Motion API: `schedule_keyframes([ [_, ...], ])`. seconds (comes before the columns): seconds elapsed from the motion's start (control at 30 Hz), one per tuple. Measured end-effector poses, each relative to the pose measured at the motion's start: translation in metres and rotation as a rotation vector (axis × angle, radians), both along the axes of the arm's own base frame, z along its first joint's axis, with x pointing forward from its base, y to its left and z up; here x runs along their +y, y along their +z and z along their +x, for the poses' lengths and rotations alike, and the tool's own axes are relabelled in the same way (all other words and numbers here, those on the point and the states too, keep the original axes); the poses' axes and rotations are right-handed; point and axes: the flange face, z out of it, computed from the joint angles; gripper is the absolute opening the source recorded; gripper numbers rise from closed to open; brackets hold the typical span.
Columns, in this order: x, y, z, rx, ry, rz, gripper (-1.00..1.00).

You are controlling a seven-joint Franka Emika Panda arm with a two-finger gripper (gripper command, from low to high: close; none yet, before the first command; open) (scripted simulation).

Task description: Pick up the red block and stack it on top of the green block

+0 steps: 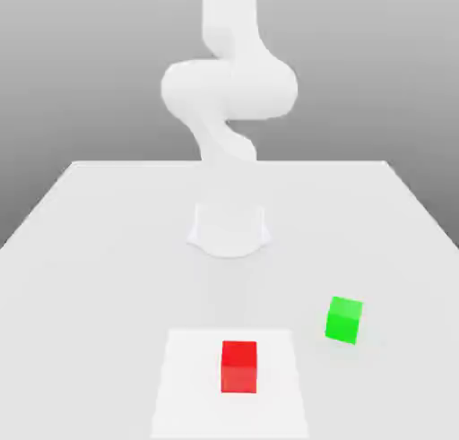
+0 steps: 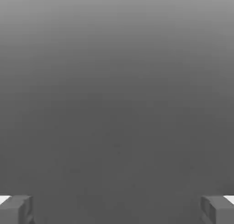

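The red block (image 1: 238,366) sits on the white table (image 1: 108,250) near its front edge, on a lighter square patch (image 1: 188,384). The green block (image 1: 343,319) stands on the table toward the exterior view's right, slightly farther back and apart from the red one. In the hand view my gripper (image 2: 117,211) is open, its two grey fingertips (image 2: 16,209) set far apart with nothing between them. Beyond them lies plain grey background, with neither block between the fingers.
The arm's round base (image 1: 229,232) is mounted at the table's middle, behind both blocks. The white arm (image 1: 229,89) rises from it and bends upward. The table's far edge runs behind the base.
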Motion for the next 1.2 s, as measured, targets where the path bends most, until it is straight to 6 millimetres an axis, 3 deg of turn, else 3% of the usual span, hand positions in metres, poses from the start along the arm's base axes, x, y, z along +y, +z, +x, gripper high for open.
schedule_keyframes([
  [0.17,0.003,-0.111,0.053,0.176,-0.004,0.005,0.0],
  [0.33,0.007,-0.223,0.074,0.346,-0.009,0.008,0.0],
  [0.5,0.01,-0.333,0.066,0.515,-0.014,0.009,0.0],
  [0.7,0.012,-0.449,0.03,0.7,-0.021,0.007,0.0],
  [0.87,0.012,-0.505,0.026,0.715,-0.022,0.007,0.0],
  [0.9,0.012,-0.514,0.025,0.716,-0.022,0.007,-1.0],
  [1.1,0.012,-0.518,0.025,0.715,-0.022,0.007,-1.0],
  [1.2,0.012,-0.499,0.026,0.716,-0.022,0.007,-1.0],
])
